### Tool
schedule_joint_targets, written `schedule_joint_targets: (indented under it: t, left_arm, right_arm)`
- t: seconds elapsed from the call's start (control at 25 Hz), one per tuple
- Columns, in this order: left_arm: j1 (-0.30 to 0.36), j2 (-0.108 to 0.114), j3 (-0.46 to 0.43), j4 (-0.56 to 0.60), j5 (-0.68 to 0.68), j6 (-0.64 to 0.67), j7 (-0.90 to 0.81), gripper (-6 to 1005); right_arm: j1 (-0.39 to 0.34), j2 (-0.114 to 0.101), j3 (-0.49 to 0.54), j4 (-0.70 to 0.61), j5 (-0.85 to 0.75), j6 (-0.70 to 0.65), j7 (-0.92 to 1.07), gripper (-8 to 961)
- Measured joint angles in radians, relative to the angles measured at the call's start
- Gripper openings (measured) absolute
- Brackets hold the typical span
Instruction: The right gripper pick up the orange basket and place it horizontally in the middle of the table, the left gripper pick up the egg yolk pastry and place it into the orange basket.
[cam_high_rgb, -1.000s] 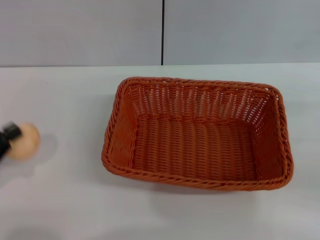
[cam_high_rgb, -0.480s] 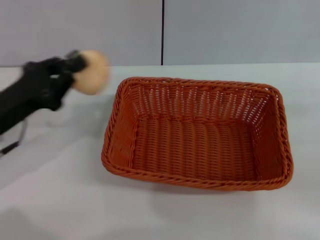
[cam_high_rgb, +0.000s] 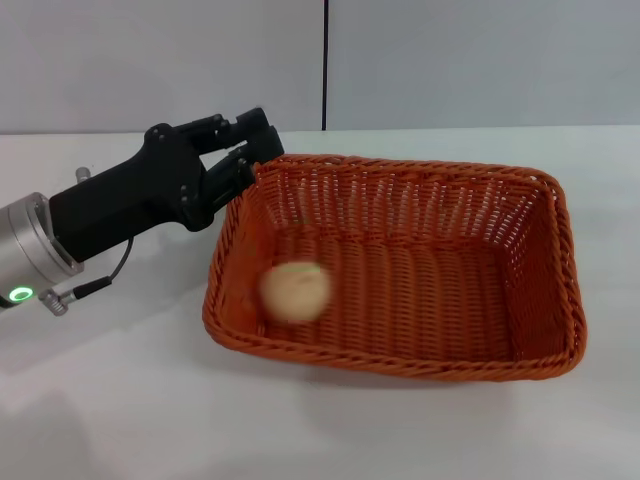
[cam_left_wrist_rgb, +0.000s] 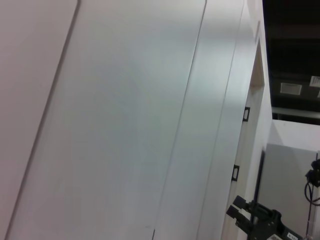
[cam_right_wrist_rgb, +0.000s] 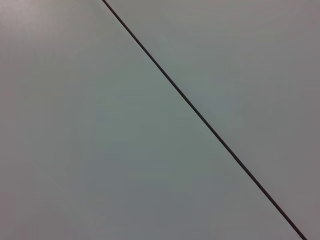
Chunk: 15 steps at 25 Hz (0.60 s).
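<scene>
Egg yolk pastry (cam_high_rgb: 294, 291): small, round, pale tan, blurred, inside the orange basket (cam_high_rgb: 545, 270) at its left end, near the front wall. The basket (woven, rectangular, braided rim) sits lengthwise mid-table (cam_high_rgb: 120, 400) and holds only the pastry. Left gripper (cam_high_rgb: 250, 150) hovers at the basket's far-left corner, fingers barely open and empty; half a second ago it carried the pastry left of the rim, and the basket has not shifted.
</scene>
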<state>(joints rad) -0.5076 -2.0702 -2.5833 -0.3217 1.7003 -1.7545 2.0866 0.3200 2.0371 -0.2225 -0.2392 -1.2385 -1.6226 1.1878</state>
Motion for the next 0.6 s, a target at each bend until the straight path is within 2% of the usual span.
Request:
schedule_joint_targets:
  t: [0.04, 0.28, 0.36, 0.4, 0.44, 0.48, 0.52, 0.6]
  left_arm:
    - [0.000, 0.000, -0.001, 0.000, -0.004, 0.000, 0.000, 187]
    - [0.028, 0.001, -0.001, 0.000, -0.086, -0.005, 0.019, 412]
    - [0.058, 0.001, -0.002, 0.015, -0.177, -0.005, 0.068, 479]
    - [0.058, 0.001, -0.002, 0.015, -0.177, -0.005, 0.068, 509]
    - [0.084, 0.002, -0.005, 0.039, -0.260, 0.002, 0.109, 539]
    - [0.084, 0.002, -0.005, 0.039, -0.260, 0.002, 0.109, 568]
    - [0.108, 0.002, -0.017, 0.071, -0.348, 0.009, 0.154, 598]
    - [0.108, 0.002, -0.017, 0.071, -0.348, 0.009, 0.154, 658]
  right_arm:
    - [0.001, 0.000, 0.000, 0.000, 0.000, 0.000, 0.000, 441]
    - [0.011, 0.000, 0.000, 0.000, -0.006, 0.008, 0.000, 441]
    - [0.014, 0.000, 0.000, 0.000, -0.007, 0.008, 0.000, 441]
    - [0.014, 0.000, 0.000, 0.000, -0.007, 0.008, 0.000, 441]
    - [0.015, 0.000, 0.000, 0.000, -0.007, 0.007, 0.000, 441]
    - [0.015, 0.000, 0.000, 0.000, -0.007, 0.007, 0.000, 441]
    - [0.015, 0.000, 0.003, 0.000, -0.006, 0.004, -0.001, 441]
    - [0.013, 0.000, 0.006, 0.000, -0.005, 0.004, -0.002, 441]
